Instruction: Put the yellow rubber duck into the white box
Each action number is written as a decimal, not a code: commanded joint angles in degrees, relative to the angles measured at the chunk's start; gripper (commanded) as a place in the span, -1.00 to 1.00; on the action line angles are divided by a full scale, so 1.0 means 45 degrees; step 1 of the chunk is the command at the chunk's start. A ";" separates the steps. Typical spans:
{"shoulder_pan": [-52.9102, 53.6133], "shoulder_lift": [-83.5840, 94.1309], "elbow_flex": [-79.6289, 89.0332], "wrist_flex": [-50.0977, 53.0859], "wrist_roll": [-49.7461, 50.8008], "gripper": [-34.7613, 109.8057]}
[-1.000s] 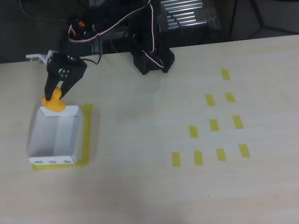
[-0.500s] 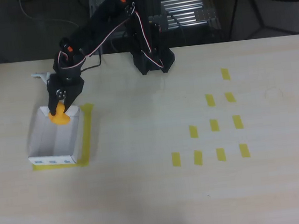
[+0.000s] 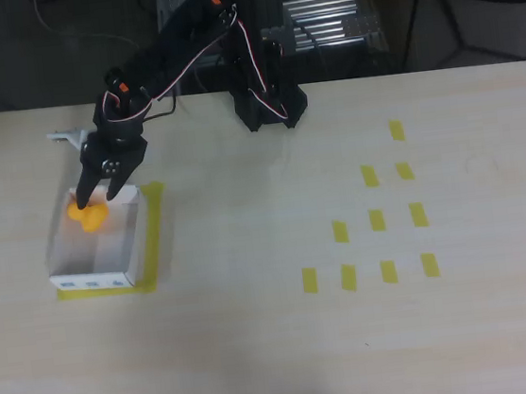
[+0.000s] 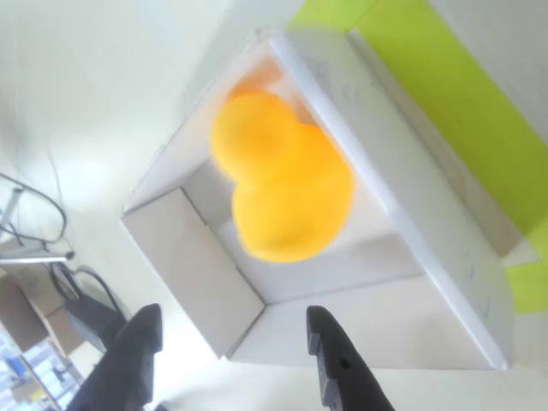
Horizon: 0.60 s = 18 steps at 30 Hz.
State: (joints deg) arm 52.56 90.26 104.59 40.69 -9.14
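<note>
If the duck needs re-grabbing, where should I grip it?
Probably the narrow waist between the duck's two lobes, coming straight down through the box's open top. The walls block side approaches, and the open gripper already hangs above it.

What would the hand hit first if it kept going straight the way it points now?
Probably the yellow rubber duck, blurred and lying just ahead of the open hand, inside the white box. Behind it is the box floor; depth between them is unclear.
</note>
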 commanded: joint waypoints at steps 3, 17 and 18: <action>0.0000 0.0371 -0.1035 -0.0273 0.0000 -0.29; -0.5293 0.9141 -0.2383 0.2012 0.2832 -0.52; -0.5996 1.0156 -0.1953 0.2012 0.2969 -0.52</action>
State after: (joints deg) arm 36.39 112.94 100.46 47.99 -0.18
